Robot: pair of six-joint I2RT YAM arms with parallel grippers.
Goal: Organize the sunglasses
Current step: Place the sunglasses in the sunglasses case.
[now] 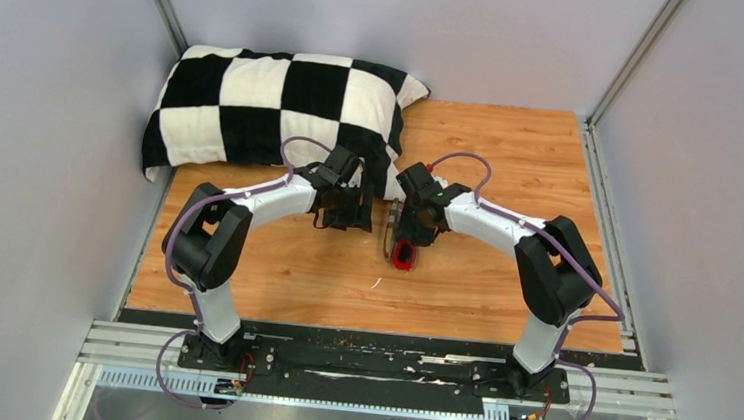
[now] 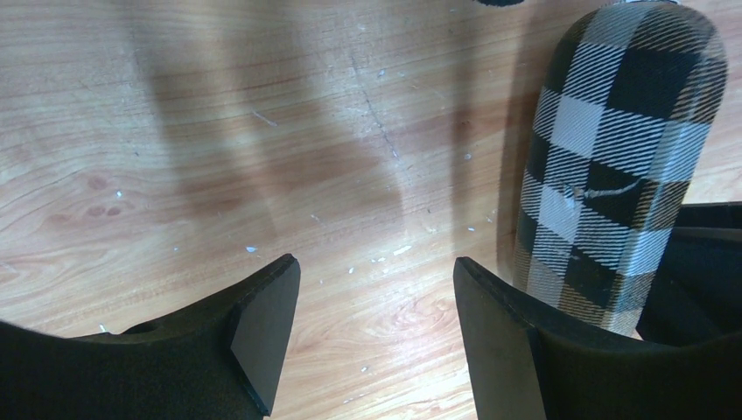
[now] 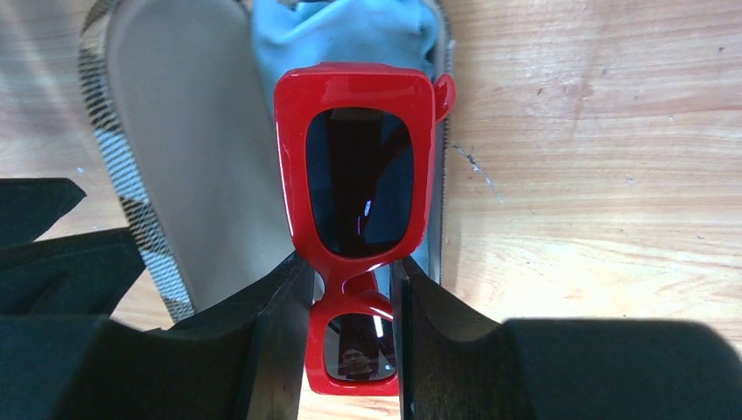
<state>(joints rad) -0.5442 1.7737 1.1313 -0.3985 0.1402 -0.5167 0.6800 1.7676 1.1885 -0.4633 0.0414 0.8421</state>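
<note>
The sunglasses (image 3: 354,87) have a glossy red frame and dark lenses. My right gripper (image 3: 350,267) is shut on them at the bridge. It holds them lengthwise over the open grey plaid case (image 3: 192,149), above the light blue cloth (image 3: 350,35) lying in the case. In the top view the sunglasses (image 1: 403,256) show red under my right gripper (image 1: 409,235) at the table's middle. My left gripper (image 2: 376,289) is open and empty, low over the wood, with the plaid case (image 2: 612,157) just outside its right finger. In the top view my left gripper (image 1: 344,208) is just left of the right one.
A black-and-white checked pillow (image 1: 266,101) lies at the back left, just behind both grippers. The wooden table (image 1: 512,161) is enclosed by grey walls on three sides, with a metal rail (image 1: 610,199) along its right edge.
</note>
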